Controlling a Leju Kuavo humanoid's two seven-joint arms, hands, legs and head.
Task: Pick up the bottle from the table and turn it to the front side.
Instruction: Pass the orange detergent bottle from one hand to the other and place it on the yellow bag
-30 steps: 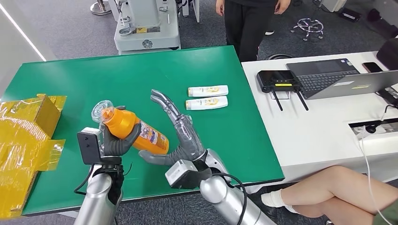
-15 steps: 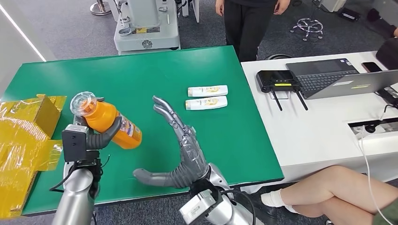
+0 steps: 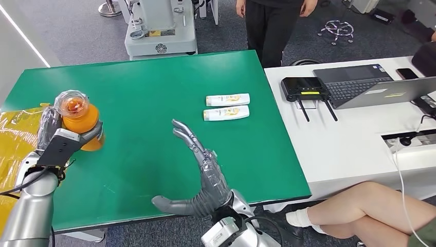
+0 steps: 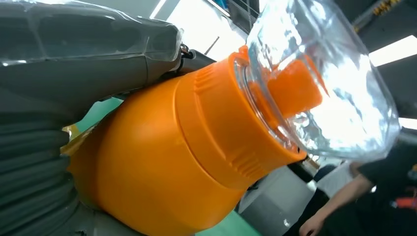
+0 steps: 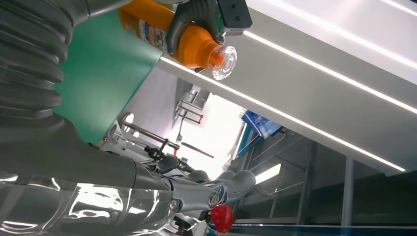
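An orange bottle [image 3: 82,121] with a clear dome cap is lifted over the left part of the green table [image 3: 154,87], its cap pointing up toward the camera. My left hand [image 3: 64,138] grips its body; the lower part of the bottle is hidden behind the hand. Up close in the left wrist view, the orange bottle [image 4: 187,152] shows its neck and clear cap. In the right wrist view the bottle [image 5: 192,42] is seen held by the left hand [image 5: 196,17]. My right hand [image 3: 203,177] is held over the table's front middle, fingers spread, holding nothing.
Two white and yellow tubes [image 3: 227,106] lie side by side right of the table's middle. Yellow wrapped boxes [image 3: 15,154] sit at the left edge. A white desk [image 3: 355,128] with a laptop stands to the right. One person stands behind the table, another sits at lower right.
My left hand has carried the bottle leftward and turned it more upright, cap now facing up. The right hand has stayed open and drawn back toward the front edge.
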